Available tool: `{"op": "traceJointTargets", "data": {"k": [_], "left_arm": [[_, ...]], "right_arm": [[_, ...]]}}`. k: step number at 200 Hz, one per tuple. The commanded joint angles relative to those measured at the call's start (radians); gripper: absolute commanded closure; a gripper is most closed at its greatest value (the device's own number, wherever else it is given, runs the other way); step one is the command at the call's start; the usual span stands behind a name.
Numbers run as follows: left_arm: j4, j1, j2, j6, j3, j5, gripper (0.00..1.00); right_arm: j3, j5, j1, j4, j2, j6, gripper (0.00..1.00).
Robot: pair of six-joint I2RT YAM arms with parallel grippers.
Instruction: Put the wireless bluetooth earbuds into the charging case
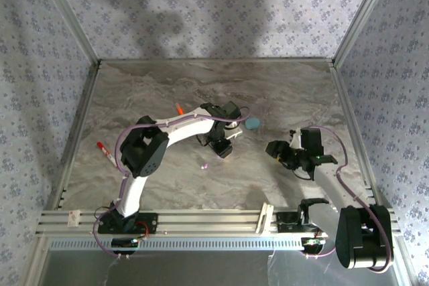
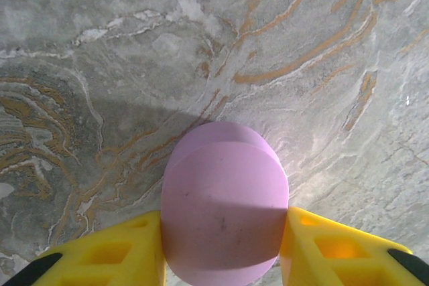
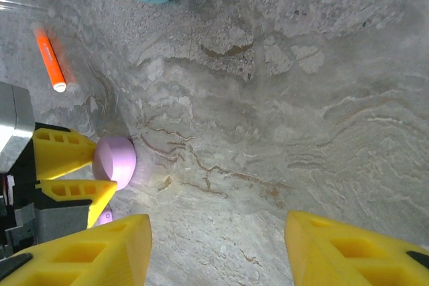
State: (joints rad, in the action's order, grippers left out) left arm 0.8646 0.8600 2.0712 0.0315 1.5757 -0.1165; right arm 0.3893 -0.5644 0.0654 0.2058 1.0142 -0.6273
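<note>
Left jaws clamp the pink case (image 2: 224,209), with yellow fingers (image 2: 114,256) pressed on both its sides and the case sitting on the table (image 2: 100,65). Right jaws stand open over the table with nothing between them.

Count:
- 2 oval cases: the pink case and a teal case (image 1: 253,123).
- 2 pen-like sticks: an orange stick (image 1: 179,108) and a red-tipped stick (image 1: 104,151) off by the left edge.
- 1 earbud (image 1: 206,165) that I can make out.

Earbud lies on the table just beside my left jaws, on the side nearer my bases and outside the grip. It is well apart from my right jaws, off to their left.

Earbud is a tiny pink blob, far smaller than either case, and its shape detail is too small to tell. Pink case is smooth and rounded, with a seam line across it.
</note>
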Motion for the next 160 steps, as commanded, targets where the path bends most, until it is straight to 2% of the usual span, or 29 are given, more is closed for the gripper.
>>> {"op": "traceJointTargets", "data": {"k": [1,47,66,91,124,148,160], "left_arm": [[-0.007,-0.031,-0.026,-0.065,-0.009,-0.081,0.57],[-0.081,-0.083,-0.105,-0.168,-0.089,-0.212,0.57],[-0.125,-0.102,-0.138,-0.22,-0.126,-0.265,0.58],[-0.16,-0.114,-0.17,-0.275,-0.164,-0.302,0.59],[-0.181,-0.124,-0.186,-0.316,-0.199,-0.325,0.59],[-0.232,-0.129,-0.191,-0.334,-0.222,-0.34,0.6],[-0.241,-0.13,-0.191,-0.339,-0.229,-0.348,0.6]], "right_arm": [[0.004,-0.039,0.031,-0.039,0.036,0.008,0.43],[0.004,-0.136,0.097,-0.214,0.157,-0.094,0.45],[0.006,-0.191,0.127,-0.324,0.225,-0.156,0.49],[0.017,-0.217,0.167,-0.438,0.296,-0.228,0.61],[0.053,-0.232,0.217,-0.551,0.387,-0.302,0.86],[0.084,-0.224,0.245,-0.601,0.451,-0.333,0.96],[0.095,-0.227,0.255,-0.634,0.483,-0.35,0.99]]}}
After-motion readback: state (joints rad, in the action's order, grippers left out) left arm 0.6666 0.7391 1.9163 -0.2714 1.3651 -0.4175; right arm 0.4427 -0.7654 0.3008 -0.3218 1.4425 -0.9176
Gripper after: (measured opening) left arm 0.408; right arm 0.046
